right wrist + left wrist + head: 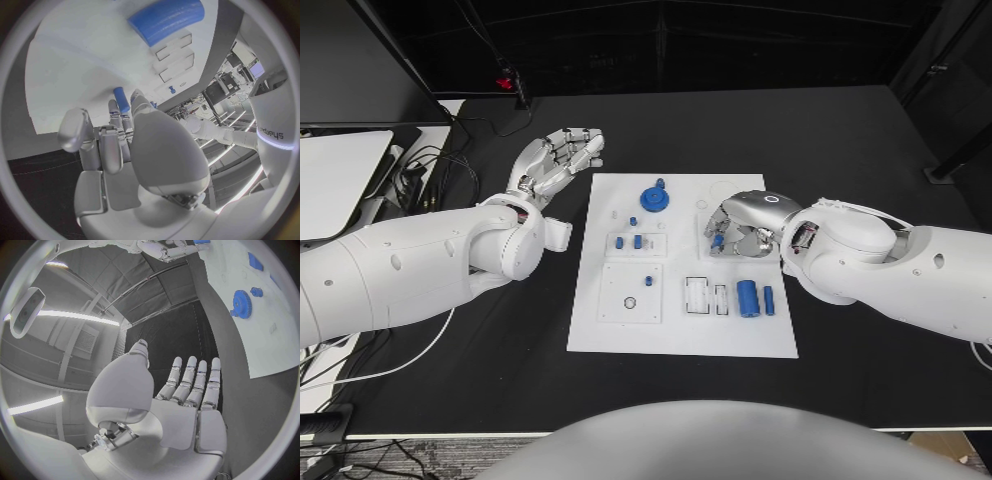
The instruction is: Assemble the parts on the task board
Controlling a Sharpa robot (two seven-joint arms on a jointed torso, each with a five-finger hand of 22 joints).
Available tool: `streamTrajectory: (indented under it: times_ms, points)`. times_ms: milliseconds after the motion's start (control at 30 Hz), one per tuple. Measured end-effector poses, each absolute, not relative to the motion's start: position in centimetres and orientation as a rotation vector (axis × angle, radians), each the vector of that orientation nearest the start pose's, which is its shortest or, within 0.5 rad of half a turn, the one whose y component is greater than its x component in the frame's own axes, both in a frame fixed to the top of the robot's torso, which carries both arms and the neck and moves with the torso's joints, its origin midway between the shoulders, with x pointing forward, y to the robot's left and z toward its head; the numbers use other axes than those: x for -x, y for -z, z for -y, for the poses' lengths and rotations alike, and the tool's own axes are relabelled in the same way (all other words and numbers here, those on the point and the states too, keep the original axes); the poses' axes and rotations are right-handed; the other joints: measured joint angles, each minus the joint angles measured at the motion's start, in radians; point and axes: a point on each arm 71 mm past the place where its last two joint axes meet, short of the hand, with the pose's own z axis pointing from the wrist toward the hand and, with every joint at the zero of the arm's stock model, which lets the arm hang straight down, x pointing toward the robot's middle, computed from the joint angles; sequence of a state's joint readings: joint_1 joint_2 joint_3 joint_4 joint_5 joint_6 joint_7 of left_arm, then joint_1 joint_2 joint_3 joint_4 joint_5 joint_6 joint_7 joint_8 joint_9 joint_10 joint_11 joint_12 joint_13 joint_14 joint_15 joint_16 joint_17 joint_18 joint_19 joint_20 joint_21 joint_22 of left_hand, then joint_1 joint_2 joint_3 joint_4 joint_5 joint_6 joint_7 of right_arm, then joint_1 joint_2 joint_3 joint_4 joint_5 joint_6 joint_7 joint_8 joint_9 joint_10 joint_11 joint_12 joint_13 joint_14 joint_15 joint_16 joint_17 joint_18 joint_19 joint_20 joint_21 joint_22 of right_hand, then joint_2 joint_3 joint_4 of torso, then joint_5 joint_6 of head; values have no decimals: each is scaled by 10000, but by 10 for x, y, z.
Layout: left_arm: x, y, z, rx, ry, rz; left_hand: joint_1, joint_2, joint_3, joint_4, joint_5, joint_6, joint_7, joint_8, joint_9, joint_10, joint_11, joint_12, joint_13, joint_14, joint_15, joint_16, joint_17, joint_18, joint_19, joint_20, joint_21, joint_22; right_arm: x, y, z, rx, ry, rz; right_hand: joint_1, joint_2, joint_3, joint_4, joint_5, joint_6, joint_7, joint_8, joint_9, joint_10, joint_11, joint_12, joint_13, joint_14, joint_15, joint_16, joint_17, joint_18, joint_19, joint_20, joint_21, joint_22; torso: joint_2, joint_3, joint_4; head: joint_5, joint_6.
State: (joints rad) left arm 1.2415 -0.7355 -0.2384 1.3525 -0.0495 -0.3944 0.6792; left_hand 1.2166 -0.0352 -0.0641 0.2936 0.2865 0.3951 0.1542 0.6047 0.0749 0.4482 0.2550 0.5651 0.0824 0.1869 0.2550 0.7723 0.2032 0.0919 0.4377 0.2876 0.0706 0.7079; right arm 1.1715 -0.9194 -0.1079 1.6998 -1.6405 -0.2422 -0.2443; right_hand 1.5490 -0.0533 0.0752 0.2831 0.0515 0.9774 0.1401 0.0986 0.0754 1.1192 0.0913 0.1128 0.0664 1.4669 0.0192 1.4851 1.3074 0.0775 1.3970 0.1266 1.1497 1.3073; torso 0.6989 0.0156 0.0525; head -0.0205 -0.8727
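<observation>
Right hand [744, 226] sits over the task board [682, 335], near the board's right edge and toward its far half, palm down, fingers curled onto a small blue peg [718, 240]. In the right wrist view the peg [121, 100] stands between the fingertips, long axis running along the fingers and pointing at the board face; read as pinched, hand grasping the peg.

Key relation: peg is already at the right hand; sockets and remaining parts lie just beside it on the board, toward the near edge and toward the board's middle. Left hand [560, 158] is off the board, over the bare table [877, 130] beyond the board's far-left corner, palm up, fingers straight and apart, holding nothing; left wrist view shows the same released hand [187, 395]. So the right hand is much the nearer for the next placement.

Look of the parts: large blue cylinder [749, 298] lies on its side near the board's right edge, long axis running near-to-far, w/ a thinner blue pin [767, 296] just beside it. Blue gear [656, 199] lies flat near the far edge; short blue pegs [629, 241] sit upright on the board's left half.

Judgement: peg needs tilting upright over its hole before descent; which hole, cannot tell.
</observation>
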Motion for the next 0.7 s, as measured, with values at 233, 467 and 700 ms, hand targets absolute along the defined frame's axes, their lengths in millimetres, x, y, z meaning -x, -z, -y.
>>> streamTrajectory:
  times_ms: [233, 467, 700]
  points:
    - [-502, 216, -213, 8624, 14535, -13020, 0, 0, 0, 0, 0, 0, 0, 0, -5, 0, 0, 0, 0, 0, 0, 0, 0, 0, 0, 0, 0, 0, -435, 211, 189, 3308, -5202, -17668, 159, 24, 67, 11, 0, 237, 13, 87, 21, 229, -56, 40, -20, -28, -44, 39, 0, 0, 22, -50, 70, 0, -9, 2, 0, 2, 0]
    - [-502, 216, -213, 8623, 14538, -13022, 0, 0, 0, 0, 0, 0, 0, 0, -4, 0, 0, 0, 0, 0, 0, -1, 1, 1, 0, 0, 0, 1, -435, 212, 187, 3322, -5071, -17693, 278, 144, 171, 49, 0, 601, -24, 211, 45, 591, -126, 39, -20, -21, -93, 39, -1, 0, 57, -85, 70, 0, -10, 2, 0, -25, 0]
    - [-502, 216, -213, 8625, 14540, -13025, 0, 0, 0, 0, 0, 0, 0, -1, -4, 0, 0, 0, 1, 0, 0, -1, 1, 0, 0, 0, 0, 1, -436, 212, 186, 3459, -4902, -17665, 655, 204, 365, -34, -1, 1369, -185, 526, 137, 1196, -305, 118, -45, -10, -259, 192, -1, -1, 91, -194, 207, 0, -9, 2, 0, -28, 0]
